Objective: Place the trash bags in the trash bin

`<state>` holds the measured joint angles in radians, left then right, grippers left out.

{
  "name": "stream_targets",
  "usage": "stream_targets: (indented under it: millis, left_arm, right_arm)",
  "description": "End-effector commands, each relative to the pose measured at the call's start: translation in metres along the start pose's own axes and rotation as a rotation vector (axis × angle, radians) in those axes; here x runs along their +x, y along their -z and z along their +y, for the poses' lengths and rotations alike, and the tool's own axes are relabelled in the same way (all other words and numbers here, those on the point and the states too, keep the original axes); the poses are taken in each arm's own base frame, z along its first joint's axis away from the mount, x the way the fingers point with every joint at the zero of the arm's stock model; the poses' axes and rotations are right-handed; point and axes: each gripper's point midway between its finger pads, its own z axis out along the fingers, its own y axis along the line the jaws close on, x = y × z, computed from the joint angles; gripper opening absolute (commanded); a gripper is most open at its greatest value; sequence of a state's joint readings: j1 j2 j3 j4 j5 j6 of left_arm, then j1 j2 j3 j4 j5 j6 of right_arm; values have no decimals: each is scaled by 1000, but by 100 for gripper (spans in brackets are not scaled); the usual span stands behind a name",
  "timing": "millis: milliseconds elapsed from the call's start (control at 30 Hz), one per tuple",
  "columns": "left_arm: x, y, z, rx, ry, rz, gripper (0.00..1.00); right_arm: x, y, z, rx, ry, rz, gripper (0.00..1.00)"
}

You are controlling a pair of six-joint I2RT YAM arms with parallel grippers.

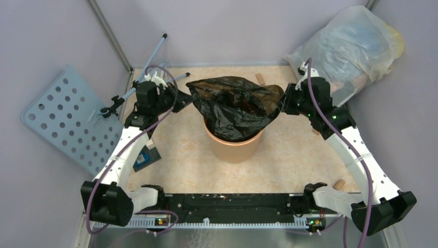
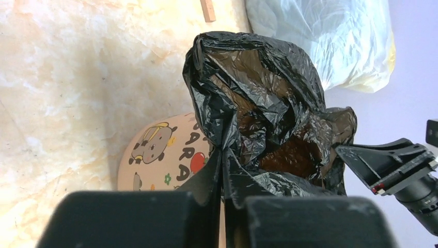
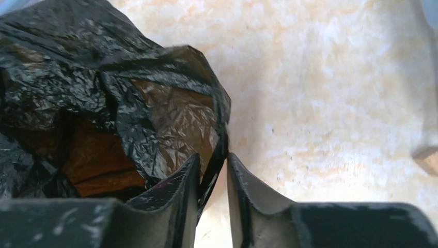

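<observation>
Both grippers, left (image 2: 222,170) and right (image 3: 213,173), pinch the floppy, slippery, glossy black plastic bag (image 1: 235,106) by its rim over the round orange plastic bucket (image 1: 233,147).

Trash bag (image 1: 235,106) in bin (image 1: 233,147) (mid-table), stuffed bag (image 1: 351,44) behind right.

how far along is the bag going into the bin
Partly done. The black bag already hangs with its lower part inside the orange bin. In hand: the left claw and the right claw each pinch an opposite edge of the bag, holding its mouth spread above the rim. Left to do: most of the bag is bunched above the bin and has yet to be lowered in.
</observation>
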<state>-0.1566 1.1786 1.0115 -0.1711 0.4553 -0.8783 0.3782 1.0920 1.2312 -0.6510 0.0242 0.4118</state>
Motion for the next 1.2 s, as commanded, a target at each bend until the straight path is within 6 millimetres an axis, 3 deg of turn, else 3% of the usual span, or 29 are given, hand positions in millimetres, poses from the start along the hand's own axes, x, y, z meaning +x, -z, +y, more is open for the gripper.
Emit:
stream_targets:
  millis: [0,200,400,633,800,967,1167]
  left_arm:
    - [1,15,-8,40,-115,-14,0]
    - [25,22,8,20,-144,59,0]
    - [41,31,5,63,-165,122,0]
    - [62,30,22,53,-159,197,0]
    - [69,26,28,67,-164,234,0]
    - [62,25,23,80,-187,211,10]
    - [42,41,-6,87,-255,164,33]
  right_arm:
    - [3,3,-5,11,8,-20,21]
    - [32,-9,-13,14,1,38,18]
    - [45,-13,-20,26,0,55,19]
    - [75,-26,-14,-44,2,133,25]
    - [81,-26,-7,-98,17,157,36]
    - [79,-21,3,-154,24,147,40]
    - [68,-7,16,-221,33,121,43]
